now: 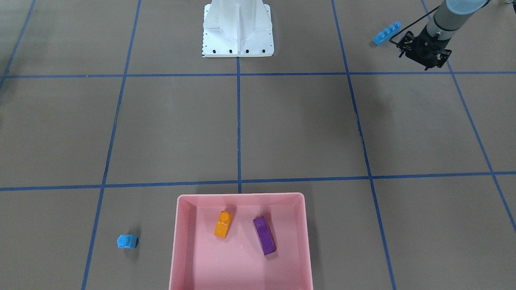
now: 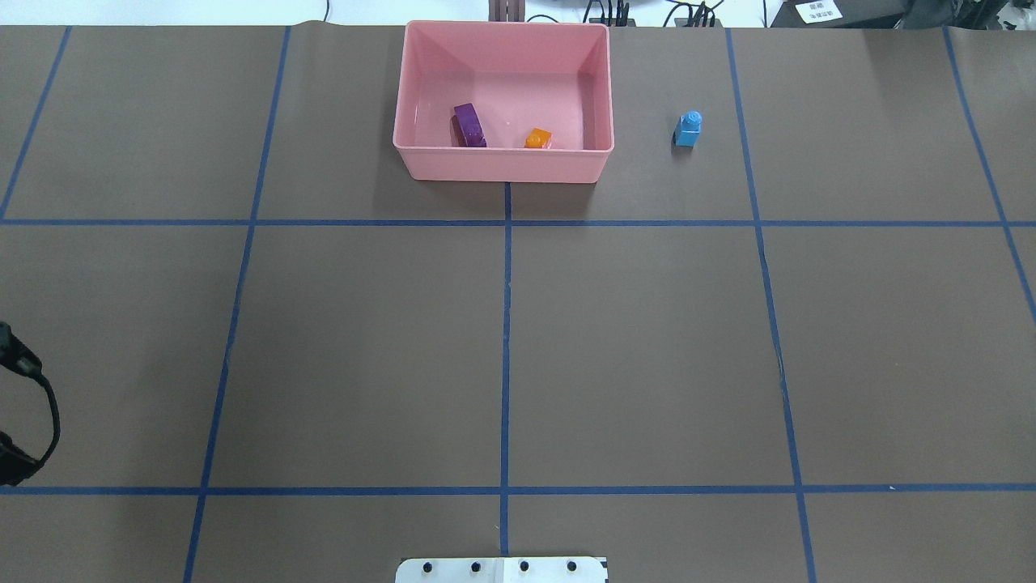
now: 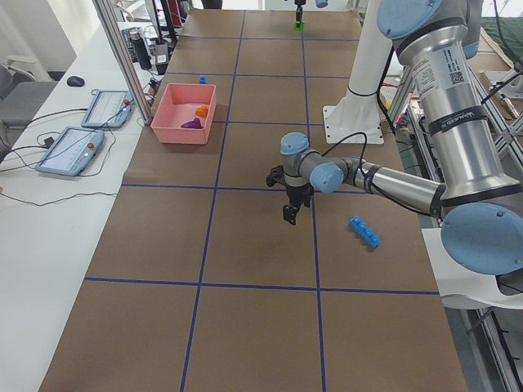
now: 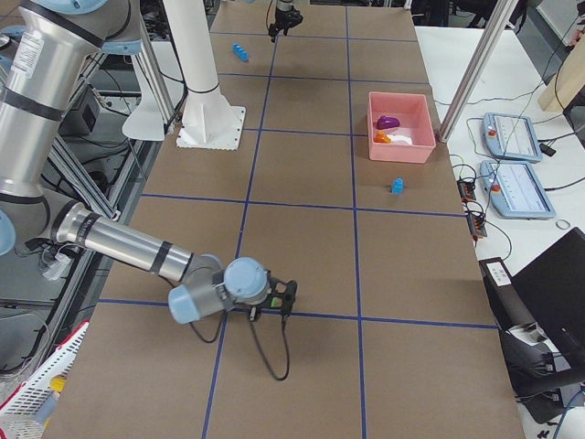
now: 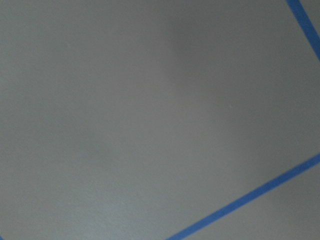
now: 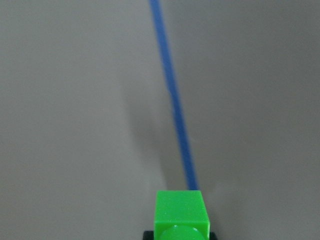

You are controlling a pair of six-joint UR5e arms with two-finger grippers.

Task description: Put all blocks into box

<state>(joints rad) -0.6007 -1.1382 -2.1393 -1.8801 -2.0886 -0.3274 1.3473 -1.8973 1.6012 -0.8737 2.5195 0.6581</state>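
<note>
The pink box (image 1: 181, 241) holds the orange block (image 1: 223, 224) and the purple block (image 1: 264, 235). On the table beside the box stands the small light-blue block (image 1: 127, 241). The long blue block (image 1: 387, 33) lies near the robot base, just beside my left gripper (image 1: 423, 56), which hovers over bare table; its jaws are wide open. In the right wrist view my right gripper (image 6: 179, 234) is shut on the green block (image 6: 180, 215), held above the table by a blue tape line. From the overhead view I see the box (image 2: 502, 166) but neither gripper.
The white robot base (image 1: 238, 30) stands at the table's middle edge. Blue tape lines (image 2: 507, 340) grid the brown table. Two tablets (image 3: 82, 139) lie on the side bench beyond the box, and a black cable (image 2: 44, 405) enters at the overhead view's left edge.
</note>
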